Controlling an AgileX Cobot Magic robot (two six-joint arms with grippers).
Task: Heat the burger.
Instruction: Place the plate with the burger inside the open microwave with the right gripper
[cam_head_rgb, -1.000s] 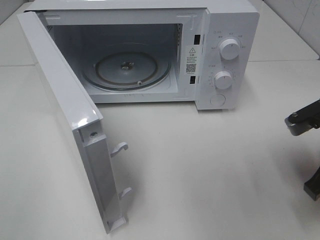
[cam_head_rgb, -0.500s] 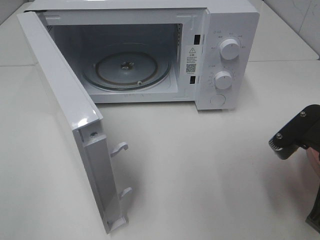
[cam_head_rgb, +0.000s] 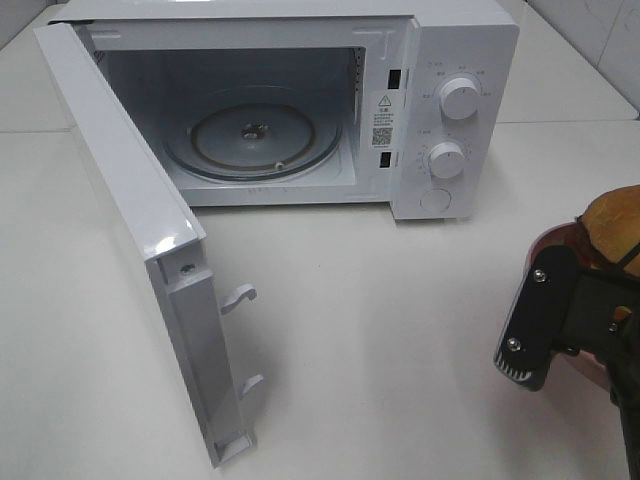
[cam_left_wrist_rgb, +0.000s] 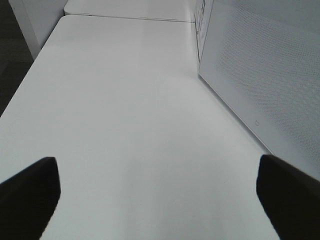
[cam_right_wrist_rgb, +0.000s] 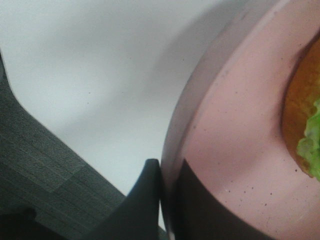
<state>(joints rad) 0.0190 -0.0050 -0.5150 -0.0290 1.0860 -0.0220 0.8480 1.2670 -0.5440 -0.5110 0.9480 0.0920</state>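
The right gripper (cam_right_wrist_rgb: 167, 200) pinches the rim of the pink plate (cam_right_wrist_rgb: 225, 135) and holds it over the tabletop (cam_head_rgb: 400, 330), to the front right of the microwave (cam_head_rgb: 450, 60). The burger (cam_head_rgb: 612, 222) lies on this plate. The microwave door (cam_head_rgb: 120, 190) stands wide open. The left gripper (cam_left_wrist_rgb: 160, 200) is spread wide and holds nothing.

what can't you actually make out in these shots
- burger: exterior high, cut by the right edge; right wrist shows a sliver.
- plate: mostly behind the right gripper.
- microwave dial markings: too small.
- left fingers: only tips, left wrist.
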